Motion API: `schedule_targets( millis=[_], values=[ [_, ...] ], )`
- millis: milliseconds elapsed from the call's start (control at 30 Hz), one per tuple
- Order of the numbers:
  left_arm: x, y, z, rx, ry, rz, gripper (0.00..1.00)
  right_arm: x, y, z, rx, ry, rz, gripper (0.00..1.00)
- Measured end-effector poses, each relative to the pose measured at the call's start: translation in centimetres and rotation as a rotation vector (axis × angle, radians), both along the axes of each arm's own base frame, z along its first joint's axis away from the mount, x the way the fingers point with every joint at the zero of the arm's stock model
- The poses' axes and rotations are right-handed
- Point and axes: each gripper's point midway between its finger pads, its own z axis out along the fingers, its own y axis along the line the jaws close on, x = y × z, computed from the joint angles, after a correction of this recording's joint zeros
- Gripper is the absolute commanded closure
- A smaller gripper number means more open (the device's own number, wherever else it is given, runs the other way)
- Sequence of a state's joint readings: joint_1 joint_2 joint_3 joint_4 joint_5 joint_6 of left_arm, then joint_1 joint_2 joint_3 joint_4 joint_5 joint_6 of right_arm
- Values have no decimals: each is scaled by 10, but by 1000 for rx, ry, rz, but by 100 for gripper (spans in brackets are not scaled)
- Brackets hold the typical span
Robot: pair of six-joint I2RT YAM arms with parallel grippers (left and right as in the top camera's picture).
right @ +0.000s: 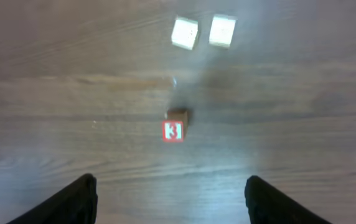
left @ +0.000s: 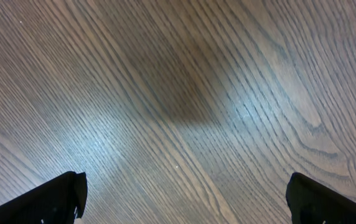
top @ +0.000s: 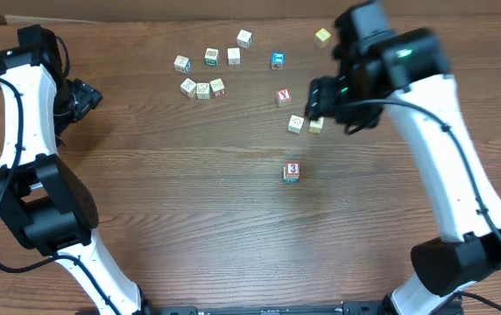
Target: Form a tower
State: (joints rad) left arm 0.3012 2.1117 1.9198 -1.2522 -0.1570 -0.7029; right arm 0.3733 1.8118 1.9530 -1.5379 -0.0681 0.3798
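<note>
right pincer (right: 172, 200) gapes wide, empty — tower (right: 173, 128) stands apart, straight ahead.

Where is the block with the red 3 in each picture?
Overhead: red 3 block, just right of the middle, below two pale blocks.
Left wrist: not in it, only table wood.
Right wrist: in the middle of the picture.
Shared landmark: the two pale blocks side by side, in overhead and right wrist.

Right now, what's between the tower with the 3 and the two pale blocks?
Nothing, only bare table between the tower and the two pale blocks; the right wrist view shows it.
</note>
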Motion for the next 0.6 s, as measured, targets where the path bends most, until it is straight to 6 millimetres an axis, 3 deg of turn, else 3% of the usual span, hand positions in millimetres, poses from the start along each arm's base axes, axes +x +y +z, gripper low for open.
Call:
schedule_targets(
  millis=[200,400,600],
  values=[
    [0,0,0,0,0,0,0,-18,31,-75,-31,79,55,18],
    [0,0,0,0,0,0,0,-27,52,-120,-27,70,106,16],
    [0,0,0,0,0,0,1,-34,46,-156,-67,62,132,16]
  ],
)
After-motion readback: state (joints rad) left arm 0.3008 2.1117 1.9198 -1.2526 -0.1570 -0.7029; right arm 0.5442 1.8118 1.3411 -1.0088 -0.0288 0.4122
